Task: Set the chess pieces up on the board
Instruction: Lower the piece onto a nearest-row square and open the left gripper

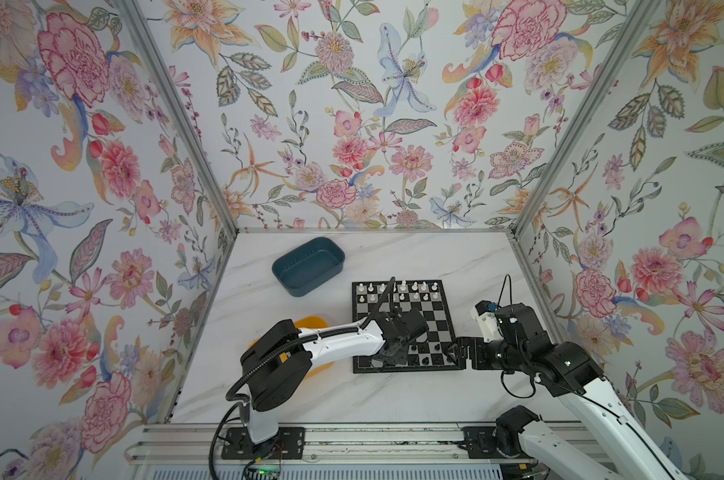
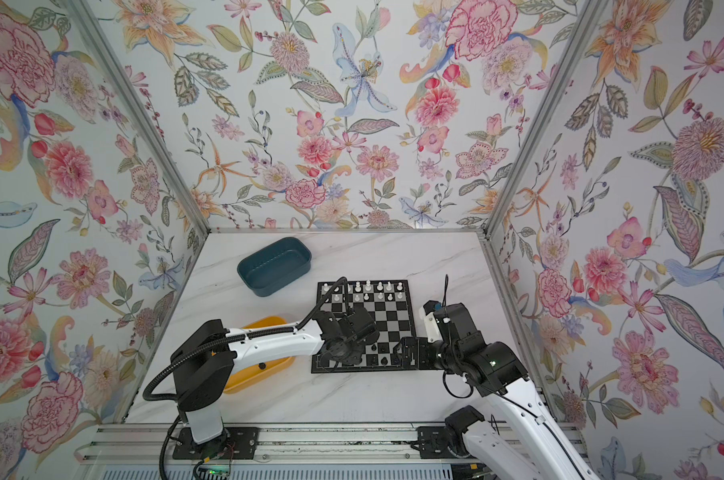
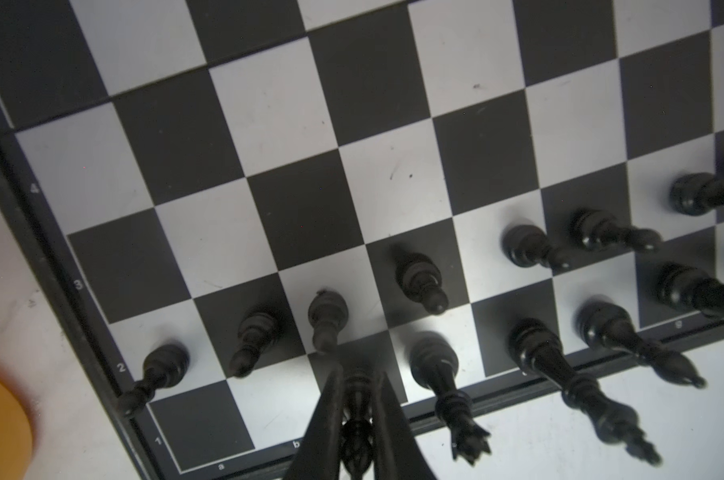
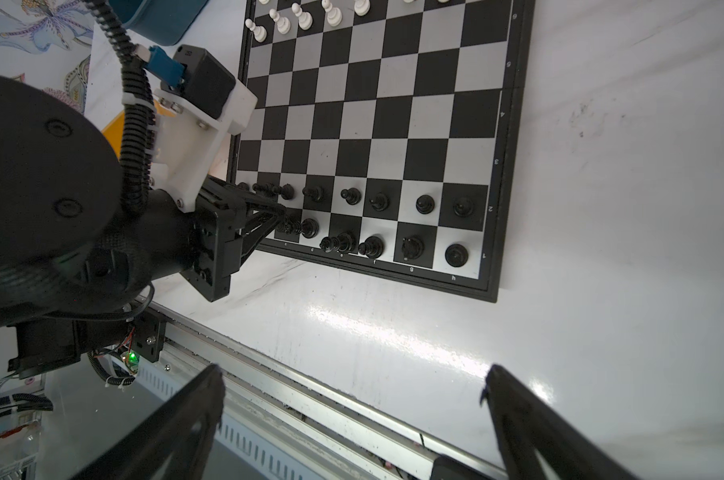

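Observation:
The board (image 1: 435, 316) (image 2: 393, 316) lies on the marble table. White chess pieces (image 1: 397, 291) (image 4: 306, 16) fill its two far rows. Black chess pieces (image 3: 530, 249) (image 4: 393, 224) stand along its two near rows. My left gripper (image 3: 358, 374) (image 1: 387, 357) (image 4: 283, 218) is at the board's near left part, shut on a slim black piece (image 3: 357, 399) that stands upright on a dark near-row square. My right gripper (image 4: 352, 382) (image 1: 451, 353) hangs open and empty beside the board's near right corner.
A teal tray (image 1: 308, 266) sits at the back left of the table. A yellow tray (image 2: 264, 328) lies under the left arm, left of the board. A metal rail (image 1: 352, 440) runs along the table's front edge.

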